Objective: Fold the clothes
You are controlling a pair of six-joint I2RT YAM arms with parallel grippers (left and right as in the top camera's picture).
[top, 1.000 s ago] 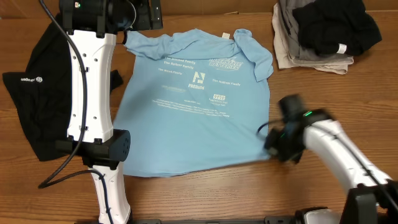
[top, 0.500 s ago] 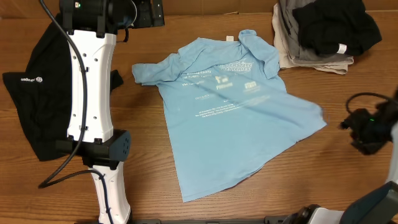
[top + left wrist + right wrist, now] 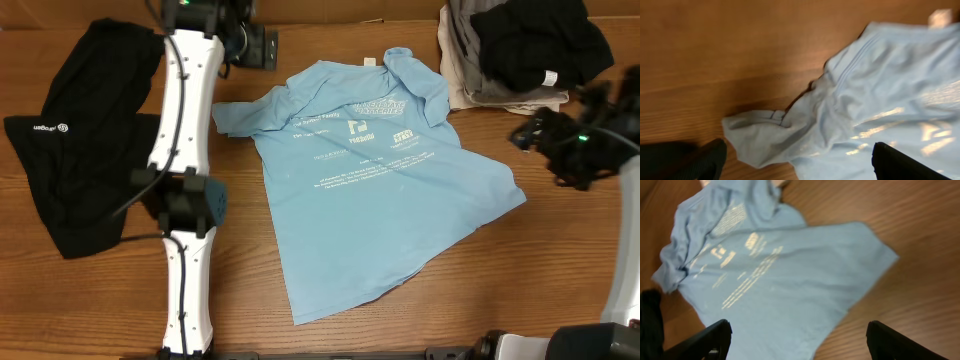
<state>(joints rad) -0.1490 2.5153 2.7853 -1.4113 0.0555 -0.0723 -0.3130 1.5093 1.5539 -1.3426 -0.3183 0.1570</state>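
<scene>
1. Overhead: the light blue T-shirt (image 3: 385, 200) lies print side up in the middle of the wooden table (image 3: 400, 325), spread out and skewed, with its collar toward the top of the frame. A black top (image 3: 80, 170) lies crumpled at the left edge. A pile of black and beige garments (image 3: 515, 50) sits in the upper right corner. The left gripper (image 3: 262, 45) is at the top, just beside the shirt's left sleeve. The right gripper (image 3: 525, 132) hangs at the right, apart from the shirt.
2. Left wrist: the left gripper (image 3: 797, 149) has its jaws spread wide with nothing between them. It is above the bunched sleeve (image 3: 765, 137) of the T-shirt (image 3: 880, 100).
3. Right wrist: the right gripper (image 3: 797, 327) also stands wide apart and holds nothing. The T-shirt (image 3: 780, 270) lies flat below it, in the centre and left of the frame.
</scene>
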